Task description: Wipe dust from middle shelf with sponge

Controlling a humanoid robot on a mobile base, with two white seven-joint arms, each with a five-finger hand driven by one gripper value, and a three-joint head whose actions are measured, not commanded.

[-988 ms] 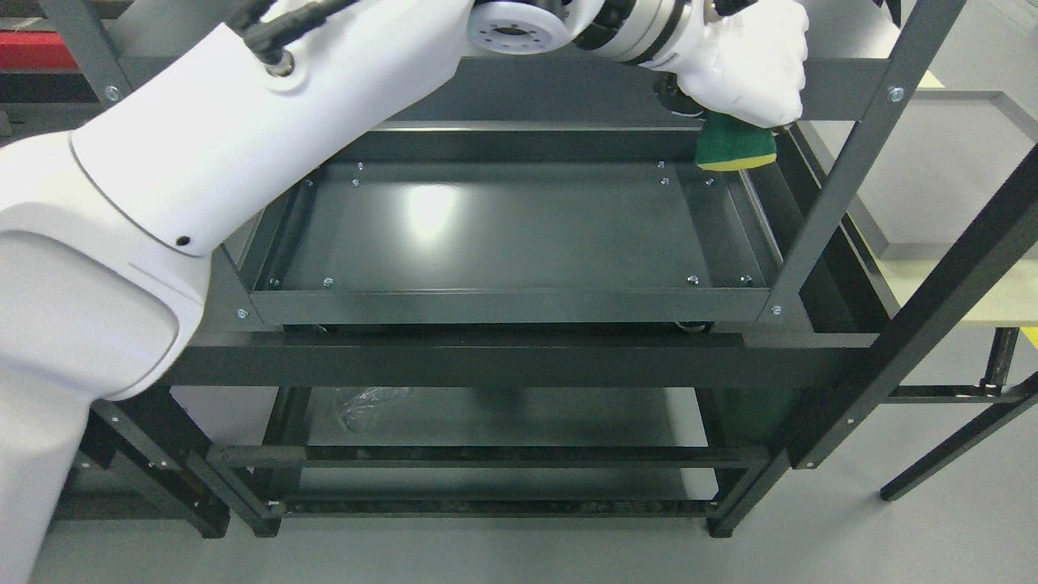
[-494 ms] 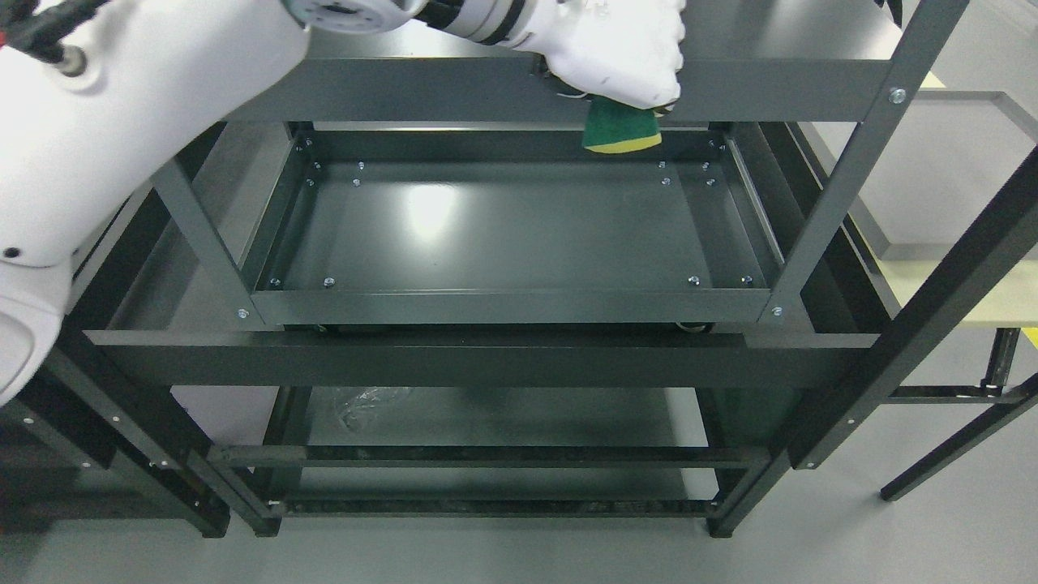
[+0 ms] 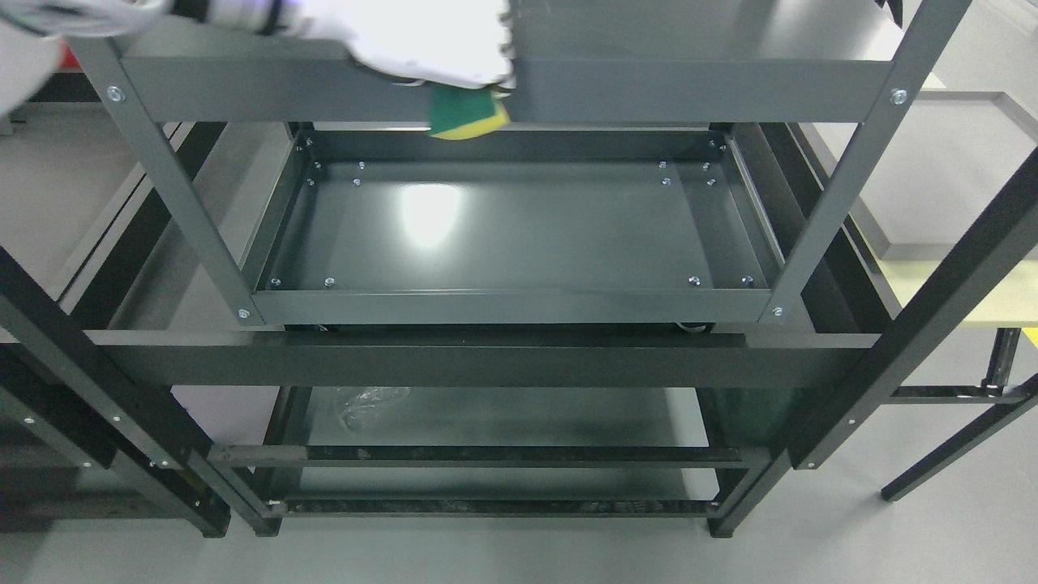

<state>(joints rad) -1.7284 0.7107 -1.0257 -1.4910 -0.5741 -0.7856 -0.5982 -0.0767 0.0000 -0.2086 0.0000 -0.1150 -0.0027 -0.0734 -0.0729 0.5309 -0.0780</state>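
Note:
My left hand (image 3: 430, 45), in a white glove, shows at the top edge, left of the middle. Its fingers are curled around a green and yellow sponge (image 3: 466, 113). The sponge hangs in front of the grey crossbar (image 3: 689, 89) of the upper rack level. Below it lies the dark tray-like shelf (image 3: 519, 307), shiny, with a light glare at its left middle. The sponge is above and apart from that shelf's floor. My right hand is out of the picture.
Slanted dark posts (image 3: 843, 178) frame the shelf on both sides. A lower shelf (image 3: 503, 418) holds a crumpled clear plastic bag (image 3: 365, 403). A pale yellow table (image 3: 997, 292) stands at the right. Grey floor lies in front.
My left hand has carried the sponge leftward along the top crossbar, from the far right corner to left of the middle. The arm has swung out of the picture's left side.

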